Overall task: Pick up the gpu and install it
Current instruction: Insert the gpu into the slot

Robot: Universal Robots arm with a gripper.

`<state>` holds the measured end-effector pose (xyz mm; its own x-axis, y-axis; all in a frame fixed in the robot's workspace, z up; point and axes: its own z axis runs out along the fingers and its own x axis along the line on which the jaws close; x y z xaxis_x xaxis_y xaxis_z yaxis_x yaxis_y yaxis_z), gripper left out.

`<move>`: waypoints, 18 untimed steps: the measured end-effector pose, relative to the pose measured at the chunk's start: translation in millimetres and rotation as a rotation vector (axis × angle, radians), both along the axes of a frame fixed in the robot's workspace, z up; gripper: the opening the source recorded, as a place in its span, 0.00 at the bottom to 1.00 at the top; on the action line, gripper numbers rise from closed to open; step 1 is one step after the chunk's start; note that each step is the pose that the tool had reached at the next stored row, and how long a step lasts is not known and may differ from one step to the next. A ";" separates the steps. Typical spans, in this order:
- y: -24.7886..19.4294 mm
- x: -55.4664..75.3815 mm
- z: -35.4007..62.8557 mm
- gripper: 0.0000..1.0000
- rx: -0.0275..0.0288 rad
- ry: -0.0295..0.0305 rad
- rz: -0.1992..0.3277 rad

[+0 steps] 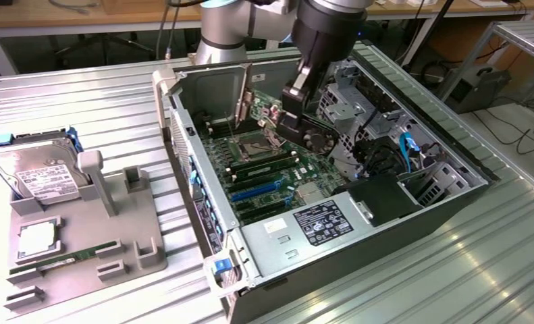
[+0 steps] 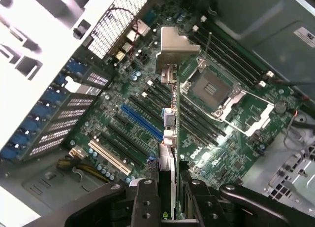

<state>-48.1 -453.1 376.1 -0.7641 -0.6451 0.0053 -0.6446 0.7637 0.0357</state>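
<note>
The desk is bare ribbed metal, silvery with a dull sheen. The computer case is thin grey sheet metal, smooth and unpainted inside, with perforated panels. The motherboard is glossy green circuit board. Its CPU socket frame is bright polished metal. Most of the slots are hard black plastic, and the blue slot shines slightly. The gpu is a dark board with a satin silver metal bracket. The hand looks matt black. The fixture tray is matt grey plastic. The hard drive on it is silvery metal with a white paper label.
</note>
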 end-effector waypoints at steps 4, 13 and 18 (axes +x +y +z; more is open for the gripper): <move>0.0 0.0 -3.1 0.26 -0.0001 0.0001 0.078; 0.0 0.0 -9.2 0.26 -0.0001 0.0000 0.267; 0.0 0.0 -11.4 0.26 -0.0001 0.0001 0.365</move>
